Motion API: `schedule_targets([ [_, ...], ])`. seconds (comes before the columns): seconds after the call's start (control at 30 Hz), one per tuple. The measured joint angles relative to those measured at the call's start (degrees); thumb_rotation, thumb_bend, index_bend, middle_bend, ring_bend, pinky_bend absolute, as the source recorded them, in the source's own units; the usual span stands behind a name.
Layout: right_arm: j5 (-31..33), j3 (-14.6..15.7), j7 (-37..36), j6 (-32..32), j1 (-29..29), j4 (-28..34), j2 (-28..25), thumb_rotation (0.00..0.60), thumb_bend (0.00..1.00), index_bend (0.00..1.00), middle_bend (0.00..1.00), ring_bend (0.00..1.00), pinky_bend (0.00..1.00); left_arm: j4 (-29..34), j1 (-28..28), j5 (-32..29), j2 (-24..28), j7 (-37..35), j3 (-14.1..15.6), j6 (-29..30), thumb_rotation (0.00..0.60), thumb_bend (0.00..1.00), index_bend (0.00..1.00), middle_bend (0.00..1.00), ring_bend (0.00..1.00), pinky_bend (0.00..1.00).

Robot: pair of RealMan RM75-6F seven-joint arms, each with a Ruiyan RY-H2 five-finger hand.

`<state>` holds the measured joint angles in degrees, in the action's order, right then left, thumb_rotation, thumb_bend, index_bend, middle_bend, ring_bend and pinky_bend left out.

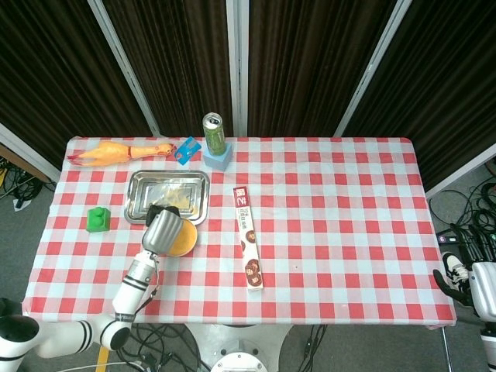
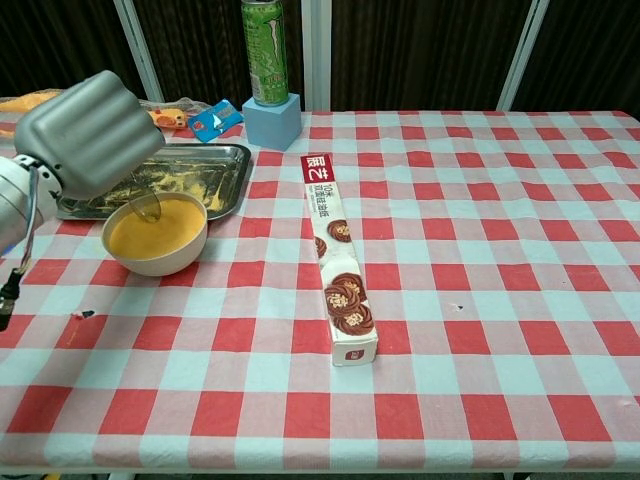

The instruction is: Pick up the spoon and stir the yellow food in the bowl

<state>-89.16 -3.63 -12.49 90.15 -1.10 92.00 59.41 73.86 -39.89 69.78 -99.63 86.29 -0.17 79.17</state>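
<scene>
The checked table (image 2: 480, 200) carries a steel tray (image 2: 225, 165), and just in front of it a pale bowl (image 2: 160, 262) of smooth yellow food (image 2: 165, 232). The left hand (image 2: 85, 132) hangs over the bowl's rear left edge, holding a clear spoon (image 2: 145, 205) whose bowl-end dips into the food; its handle and part of the fingers are hidden under the hand's grey back. The right hand (image 1: 471, 285) sits off the table's right corner, half cut off, so its grip cannot be told.
</scene>
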Motion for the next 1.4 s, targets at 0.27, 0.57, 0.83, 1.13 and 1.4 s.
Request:
schedule_targets([
  [0.27,-0.52,0.07,-0.03,0.56,0.15,0.12,0.01,0.600,0.24,0.00,0.13,0.00,0.00,5.97,0.90,-0.02,2.30,4.65,-0.91,2.03,0.600,0.41,0.70,0.91,0.91,0.99],
  [0.57,-0.54,0.19,-0.33,1.13,0.60,-0.06,0.02,0.600,0.24,0.00,0.13,0.00,0.00,9.34,1.11,-2.14,2.69,11.29,-1.34,1.20,0.600,0.42,0.71,0.91,0.91,0.99],
  [0.83,-0.50,0.20,-0.50,0.45,0.25,-0.27,0.25,0.600,0.24,0.00,0.13,0.00,0.00,4.01,0.95,-2.82,0.28,7.51,-1.09,-2.59,0.600,0.42,0.72,0.92,0.92,0.99],
  [1.13,-0.56,0.07,-0.18,0.56,0.16,0.02,0.02,0.600,0.24,0.00,0.13,0.00,0.00,1.50,0.93,-2.22,-0.22,5.01,-2.73,-1.60,0.600,0.42,0.72,0.92,0.92,0.99],
  [1.4,-0.70,0.11,-0.15,1.12,0.47,0.22,-0.12,0.600,0.24,0.00,0.13,0.00,0.00,6.37,0.96,-0.54,2.34,4.67,-4.51,0.76,0.600,0.42,0.71,0.92,0.92,0.99],
])
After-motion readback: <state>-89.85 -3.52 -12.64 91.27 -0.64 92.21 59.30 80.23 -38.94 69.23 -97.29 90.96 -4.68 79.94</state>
